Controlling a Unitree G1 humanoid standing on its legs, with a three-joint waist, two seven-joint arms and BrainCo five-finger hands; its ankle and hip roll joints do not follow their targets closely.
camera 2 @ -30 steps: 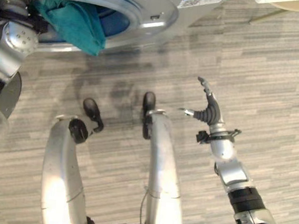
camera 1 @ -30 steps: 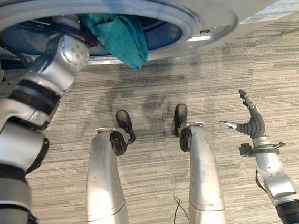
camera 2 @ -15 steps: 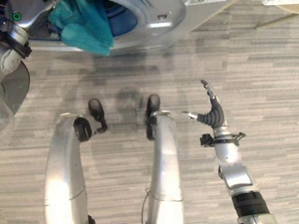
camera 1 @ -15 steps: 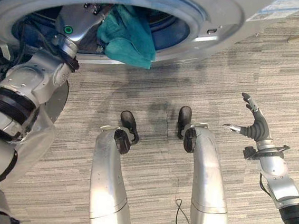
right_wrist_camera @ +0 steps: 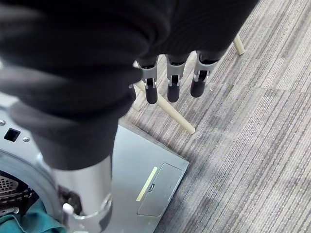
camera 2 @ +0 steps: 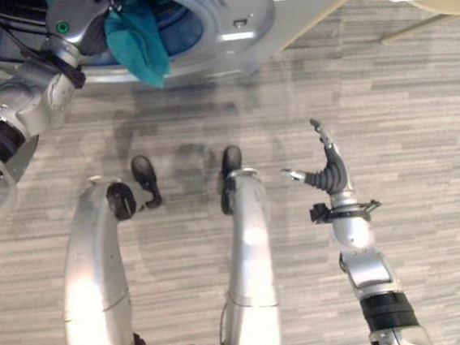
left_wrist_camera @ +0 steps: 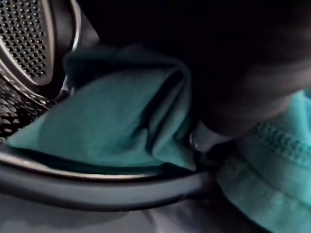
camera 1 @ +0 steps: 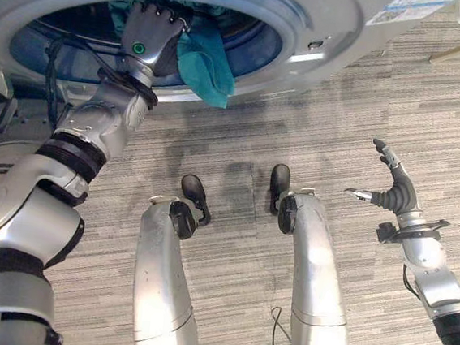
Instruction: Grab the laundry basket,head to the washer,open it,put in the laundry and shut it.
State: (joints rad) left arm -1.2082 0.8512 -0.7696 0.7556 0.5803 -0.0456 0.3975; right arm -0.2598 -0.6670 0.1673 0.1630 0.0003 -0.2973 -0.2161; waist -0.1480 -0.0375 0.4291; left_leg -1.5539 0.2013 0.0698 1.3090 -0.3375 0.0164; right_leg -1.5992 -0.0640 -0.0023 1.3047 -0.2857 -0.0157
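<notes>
The washer stands with its round opening uncovered, and the left hand is at the mouth of the drum, pressed against a teal cloth that is bunched at the door rim, part of it inside and a corner hanging down over the rim's lower edge toward the striped floor. The left wrist view shows the teal folds lying on the dark door seal with the perforated drum wall beyond, but the hand's fingers are buried in the fabric there, so whether they are curled on the cloth or just pushing it I cannot tell. The right hand hangs well apart to the side over the floor, fingers straight and spread, holding nothing (its wrist view looks along them at the washer's front panel and a pale wooden leg). The loading step looks nearly done yet not finished. The risk from here is the dangling corner: if the hand pulls out without tucking it deeper, the cloth may slide out onto the floor, or be pinched between door and seal at closing, keeping the latch from catching
</notes>
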